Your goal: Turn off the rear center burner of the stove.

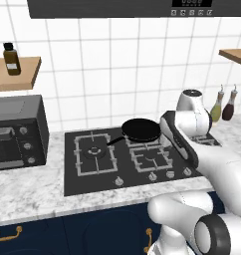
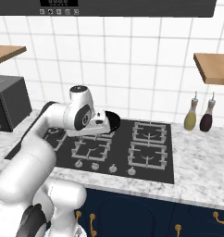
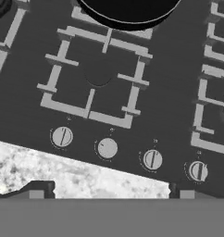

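The stove (image 1: 72, 172) is a wide black glass cooktop (image 2: 169, 139) with grey grated burners. The rear center burner (image 1: 142, 143) lies mostly hidden under a black frying pan (image 1: 141, 129), with only its front grate bar showing. My gripper (image 3: 109, 194) hangs open above the stove's front edge, holding nothing, fingertips (image 3: 37, 192) far apart. Just ahead of it runs the row of silver knobs (image 3: 107, 148). The second knob from the left shows no upright slot, while its neighbours (image 3: 152, 159) do. Beyond the knobs lies the front center burner (image 3: 97, 74).
A black toaster oven (image 1: 15, 132) stands left of the stove on the marble counter (image 1: 33, 194). Two bottles (image 2: 197, 115) stand at the right by the tiled wall. Wooden shelves (image 2: 213, 67) hang at both sides, with a range hood (image 1: 117, 7) above.
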### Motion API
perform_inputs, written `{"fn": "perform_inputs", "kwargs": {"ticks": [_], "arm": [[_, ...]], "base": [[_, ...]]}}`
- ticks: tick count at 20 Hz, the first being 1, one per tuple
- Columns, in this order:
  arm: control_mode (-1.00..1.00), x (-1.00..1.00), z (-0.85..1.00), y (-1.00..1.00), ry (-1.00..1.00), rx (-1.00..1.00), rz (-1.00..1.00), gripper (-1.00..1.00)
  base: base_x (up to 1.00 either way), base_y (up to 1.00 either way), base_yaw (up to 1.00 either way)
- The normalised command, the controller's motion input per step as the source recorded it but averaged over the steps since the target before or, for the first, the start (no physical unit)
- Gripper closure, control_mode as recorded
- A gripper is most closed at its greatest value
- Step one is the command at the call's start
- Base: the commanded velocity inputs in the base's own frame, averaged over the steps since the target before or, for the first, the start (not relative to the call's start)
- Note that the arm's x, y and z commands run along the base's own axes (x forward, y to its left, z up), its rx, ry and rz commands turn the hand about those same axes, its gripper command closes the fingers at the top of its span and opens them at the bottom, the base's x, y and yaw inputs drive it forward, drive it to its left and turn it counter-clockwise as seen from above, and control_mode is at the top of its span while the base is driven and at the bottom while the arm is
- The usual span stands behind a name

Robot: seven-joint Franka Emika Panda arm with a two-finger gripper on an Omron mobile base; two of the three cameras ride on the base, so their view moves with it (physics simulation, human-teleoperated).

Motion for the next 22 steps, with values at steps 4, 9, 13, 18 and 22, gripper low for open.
{"fn": "perform_inputs", "kwargs": {"ticks": [4, 9, 13, 18, 22], "arm": [[-1.00, 0.00, -1.00, 0.08, 0.00, -0.02, 0.23, -1.00], [-1.00, 0.00, -0.99, 0.05, 0.01, -0.04, 0.18, -1.00], [-1.00, 0.07, -0.57, 0.00, 0.01, -0.03, 0.10, -1.00], [-1.00, 0.36, -0.29, 0.00, 0.00, 0.00, 0.00, -1.00], [-1.00, 0.28, -0.48, 0.00, 0.05, 0.00, 0.00, -1.00]], "base": [[0.00, 0.00, 0.00], [0.00, 0.00, 0.00], [0.00, 0.00, 0.00], [0.00, 0.00, 0.00], [0.00, 0.00, 0.00]]}}
